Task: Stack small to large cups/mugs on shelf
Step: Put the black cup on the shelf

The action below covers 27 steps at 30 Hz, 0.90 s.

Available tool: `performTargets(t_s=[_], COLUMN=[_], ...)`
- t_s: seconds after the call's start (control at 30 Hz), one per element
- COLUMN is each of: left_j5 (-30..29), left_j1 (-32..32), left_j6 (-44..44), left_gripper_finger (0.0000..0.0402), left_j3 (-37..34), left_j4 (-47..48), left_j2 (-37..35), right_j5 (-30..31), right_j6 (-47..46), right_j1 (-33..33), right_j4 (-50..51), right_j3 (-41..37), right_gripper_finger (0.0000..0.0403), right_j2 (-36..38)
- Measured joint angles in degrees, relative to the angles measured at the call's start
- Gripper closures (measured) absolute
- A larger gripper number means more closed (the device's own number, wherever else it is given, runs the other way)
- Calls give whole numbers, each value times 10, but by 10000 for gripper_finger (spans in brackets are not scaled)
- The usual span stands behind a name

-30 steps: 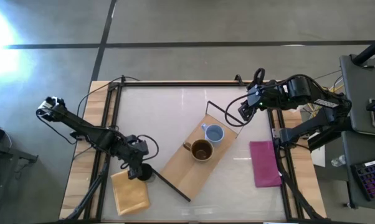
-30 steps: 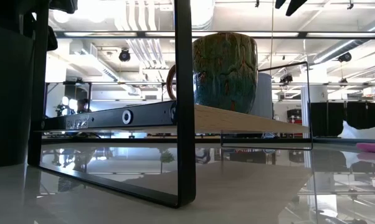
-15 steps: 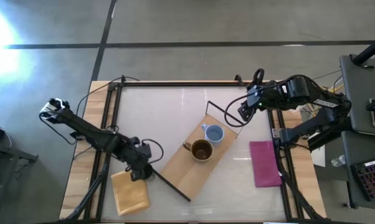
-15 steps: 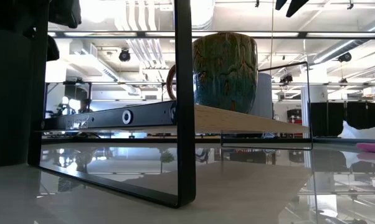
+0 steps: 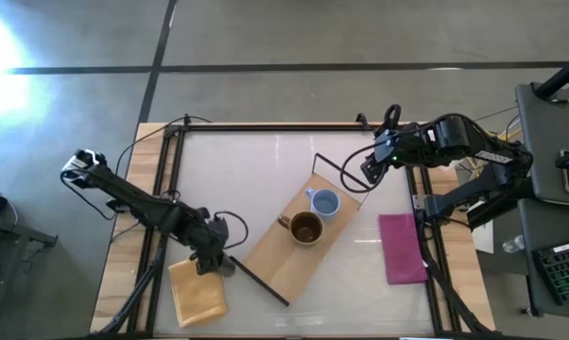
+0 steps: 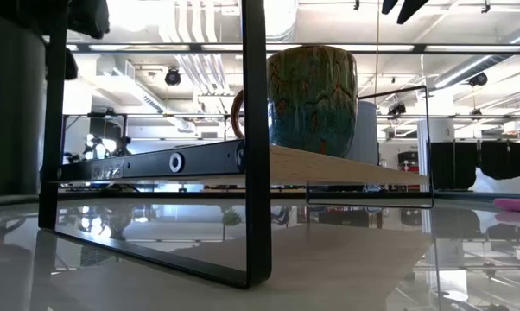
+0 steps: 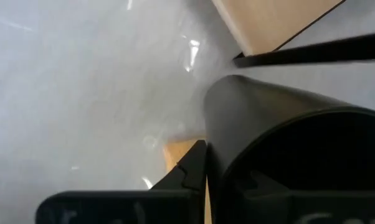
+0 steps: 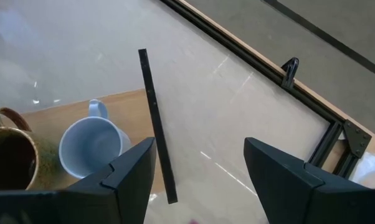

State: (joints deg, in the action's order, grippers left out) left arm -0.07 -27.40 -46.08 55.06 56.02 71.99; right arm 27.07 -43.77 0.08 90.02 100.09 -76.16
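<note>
Table [image 5: 266,161]: pale glossy top, all items carried on it.

Shelf [image 5: 275,260]: tan board set diagonally mid-table, black frames at both ends.

Cloth [image 5: 400,247]: pink, right of the shelf.

Pad [image 5: 198,293]: yellow-tan square, off the shelf's near-left end.

Brown mug [image 5: 304,228]: placed on the shelf.

Blue mug [image 5: 323,202]: placed on the shelf, just beside the brown mug.

Black cup [image 7: 287,149]: held at the left gripper [image 5: 212,259], fingers closed on its wall, between pad and shelf end.

Right gripper [image 8: 200,165]: fingers spread, nothing held, parked above the shelf's far end.

Step judged in hand: transfer of the black cup. Next move calls for the frame to be cleared and the cup lowered beside the brown mug.
</note>
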Motion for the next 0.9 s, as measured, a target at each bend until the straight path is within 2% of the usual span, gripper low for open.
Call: performTargets(t_s=[0.13, 0.27, 0.4, 0.63, 0.73, 0.9], left_j5=[-29, -83, -150, -171, -157, -123], left_j1=[1, 13, 41, 132, 163, 172], left_j6=[-1, -5, -17, 17, 47, 83], left_gripper_finger=[401, 401, 401, 401, 401, 401], left_j3=[41, 108, 178, 276, 322, 425], left_j4=[118, 227, 287, 274, 258, 257], left_j2=[-12, -26, -31, 7, 50, 144], right_j5=[0, 0, 0, -1, -3, -12], right_j6=[-6, -7, -14, -36, -36, -36], right_j1=[0, 0, 0, 0, 0, 0], right_j4=[0, 0, 0, 0, 0, 0], right_j3=[0, 0, 0, 0, 0, 0], right_gripper_finger=[165, 165, 165, 165, 165, 165], right_j2=[0, 0, 0, -5, -15, -27])
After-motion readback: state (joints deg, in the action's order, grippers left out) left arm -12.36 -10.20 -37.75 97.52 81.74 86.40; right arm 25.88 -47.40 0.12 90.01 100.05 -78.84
